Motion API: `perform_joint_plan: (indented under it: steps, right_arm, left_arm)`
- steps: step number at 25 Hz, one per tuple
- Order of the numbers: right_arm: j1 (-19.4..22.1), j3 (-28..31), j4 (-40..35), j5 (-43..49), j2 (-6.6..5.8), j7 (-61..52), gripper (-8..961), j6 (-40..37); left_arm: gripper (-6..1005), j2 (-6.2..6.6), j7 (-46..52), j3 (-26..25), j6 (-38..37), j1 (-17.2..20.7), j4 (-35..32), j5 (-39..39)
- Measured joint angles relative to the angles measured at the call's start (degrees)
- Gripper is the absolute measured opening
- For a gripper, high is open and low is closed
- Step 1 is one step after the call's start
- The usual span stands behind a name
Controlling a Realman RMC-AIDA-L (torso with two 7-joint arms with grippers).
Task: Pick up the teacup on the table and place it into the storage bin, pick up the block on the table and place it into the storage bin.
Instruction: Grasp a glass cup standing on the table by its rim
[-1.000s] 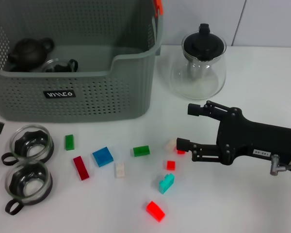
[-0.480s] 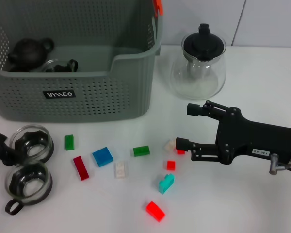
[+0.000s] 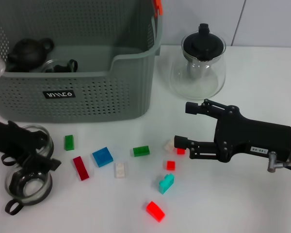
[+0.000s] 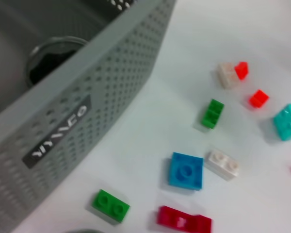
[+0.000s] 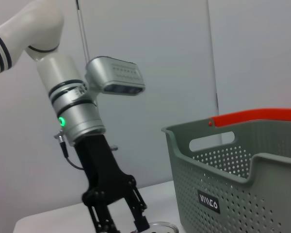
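Left gripper [image 3: 41,151] is spread wide over the upper teacup [image 3: 33,141], not gripping it yet, just in front of the storage bin [image 3: 87,99]. Second teacup [image 3: 28,182] sits nearer still. Right gripper [image 3: 183,125] hangs open, empty, right of the bin, above a red block [image 3: 170,165].

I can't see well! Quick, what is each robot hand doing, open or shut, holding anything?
Left gripper: open, fingers around the upper teacup, not gripping yet.
Right gripper: open, empty, hanging over the small blocks.
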State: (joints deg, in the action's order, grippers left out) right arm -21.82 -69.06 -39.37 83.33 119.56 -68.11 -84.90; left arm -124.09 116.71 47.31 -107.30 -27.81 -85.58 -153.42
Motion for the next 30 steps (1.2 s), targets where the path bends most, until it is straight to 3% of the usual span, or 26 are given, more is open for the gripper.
perform_joint_plan:
  steps: [16,30]
  right_arm:
    - [-0.1,1.0,0.1,-0.2,-0.22,-0.9,944,-0.4]
    - [0.0,1.0,0.3,0.0,-0.16,-0.9,943,-0.4]
  left_arm:
    - [685,-0.18,4.6,2.6,12.6,-0.5,7.6,-3.5]
    - [656,-0.19,4.5,6.6,10.9,-0.1,8.9,-4.3]
